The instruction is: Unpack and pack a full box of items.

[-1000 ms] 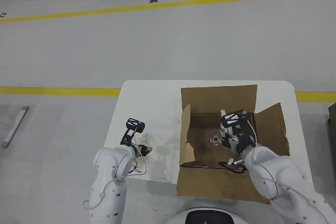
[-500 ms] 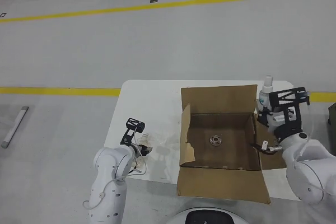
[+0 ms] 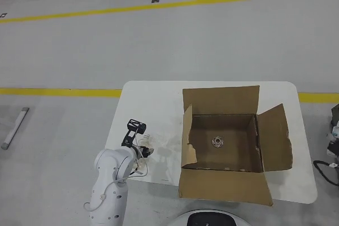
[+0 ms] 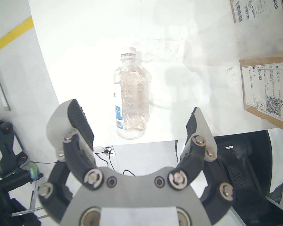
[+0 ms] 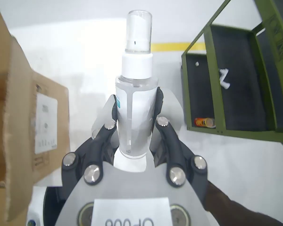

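Seeing right gripper (image 5: 136, 101) clamped on the spray bottle (image 5: 135, 83), fingers pinching its clear body from both sides, cap sticking out past the fingertips. Cardboard box (image 5: 14, 118) sits off to one side of those fingers (flaps open). Left gripper (image 4: 134, 114) is spread wide, holding nothing; I see the water bottle (image 4: 131, 95) lying on the white table (image 4: 85, 36), centred between its fingers, touching neither. One small round part (image 3: 217, 141) lies on the box floor.

White counter (image 3: 152, 101); yellow stripe (image 3: 51, 91) on floor (image 3: 158, 45); grey bar (image 3: 15, 128) lying on floor; green shelf (image 5: 231, 133), red-yellow tube (image 5: 204, 122) inside.
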